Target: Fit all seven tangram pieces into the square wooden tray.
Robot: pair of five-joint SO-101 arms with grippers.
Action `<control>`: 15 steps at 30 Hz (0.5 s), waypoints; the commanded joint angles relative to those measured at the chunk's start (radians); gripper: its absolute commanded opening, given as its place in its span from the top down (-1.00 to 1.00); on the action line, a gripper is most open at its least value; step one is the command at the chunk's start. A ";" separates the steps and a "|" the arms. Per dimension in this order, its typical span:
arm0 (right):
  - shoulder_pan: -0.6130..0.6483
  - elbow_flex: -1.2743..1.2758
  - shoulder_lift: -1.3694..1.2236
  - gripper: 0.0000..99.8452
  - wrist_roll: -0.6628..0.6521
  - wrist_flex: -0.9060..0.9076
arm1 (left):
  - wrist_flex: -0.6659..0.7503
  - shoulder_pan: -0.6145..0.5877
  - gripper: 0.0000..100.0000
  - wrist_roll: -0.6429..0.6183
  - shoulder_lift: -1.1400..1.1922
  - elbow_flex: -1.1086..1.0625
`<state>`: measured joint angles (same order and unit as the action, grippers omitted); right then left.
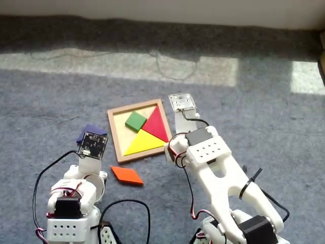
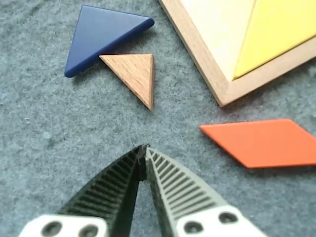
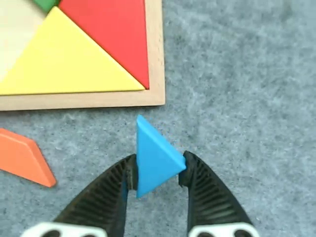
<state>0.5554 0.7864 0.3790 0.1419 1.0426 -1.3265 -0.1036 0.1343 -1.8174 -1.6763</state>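
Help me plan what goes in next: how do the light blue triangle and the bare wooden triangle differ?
The light blue triangle is painted; the wooden triangle is bare wood. The light blue triangle is clamped in the right pincer; the wooden triangle lies loose on the carpet. The wooden triangle meets the dark blue triangle only at one corner; the light blue triangle touches no other piece. Both are outside the tray.

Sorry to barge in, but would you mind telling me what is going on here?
Two robot arms are filling a tangram tray. The right hand grips a light blue triangle just outside the tray's rim. The green square, red triangle and yellow triangle already sit inside. The left hand is shut and empty, near the wooden triangle and dark blue triangle. The orange parallelogram lies loose beside the tray.
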 commanded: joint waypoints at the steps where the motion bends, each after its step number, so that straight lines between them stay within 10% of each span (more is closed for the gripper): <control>1: 0.027 -0.059 0.033 0.89 -0.068 -0.012 | -0.003 -0.010 0.99 0.005 -0.008 -0.019; 15: 0.128 -0.561 -0.444 0.89 -0.127 -0.021 | -0.003 -0.010 0.99 0.005 -0.008 -0.019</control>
<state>0.6720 0.3613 0.0199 0.0238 1.0365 -1.3265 -0.1036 0.1343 -1.8174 -1.6763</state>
